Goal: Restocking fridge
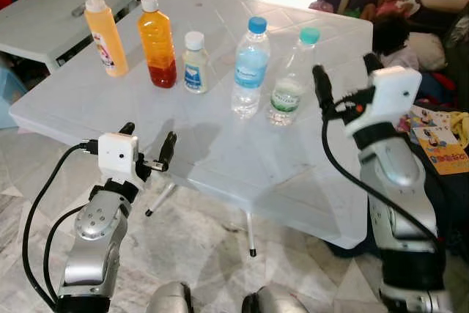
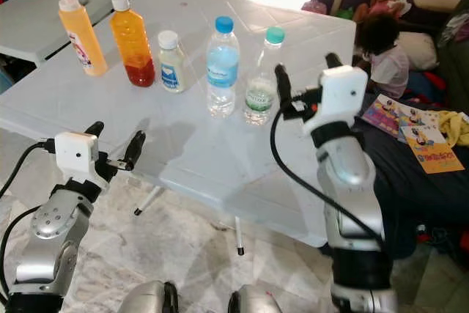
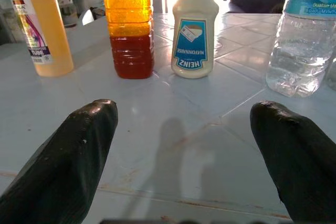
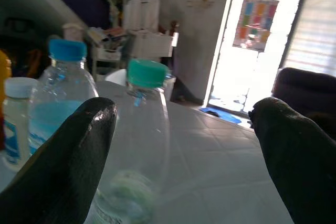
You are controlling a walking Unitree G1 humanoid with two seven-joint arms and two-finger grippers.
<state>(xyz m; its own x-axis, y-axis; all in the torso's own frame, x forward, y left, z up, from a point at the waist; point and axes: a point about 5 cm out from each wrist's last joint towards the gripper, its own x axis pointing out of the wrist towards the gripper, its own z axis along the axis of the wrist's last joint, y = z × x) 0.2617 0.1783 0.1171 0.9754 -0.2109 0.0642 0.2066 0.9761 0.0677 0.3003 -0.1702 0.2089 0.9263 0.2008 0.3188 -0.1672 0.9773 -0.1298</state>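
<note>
Since all five bottles stand on table (image 1: 220, 159) and nothing is gripped, restocking looks barely begun; no fridge visible.

Left gripper (image 1: 149, 150): jaws spread, empty, over near table edge; mayo (image 1: 194, 62) straight ahead of jaws, well apart.

Right gripper (image 1: 344, 82): jaws wide, empty; green-cap bottle (image 1: 291, 80) just beside its left finger, not yet between jaws.

Blue-cap bottle (image 1: 250, 67) just past green-cap, could get bumped.

Further left: orange bottle (image 1: 157, 42), yellow squeeze bottle (image 1: 105, 33).

Beyond right gripper: two people seated, books (image 1: 440, 141) on seat.

Mayonnaise bottle (image 3: 195, 30): "HEINZ MAYONNAISE", printed upside down on its blue label.
Other bottles: labels too small or cut off to read.
</note>
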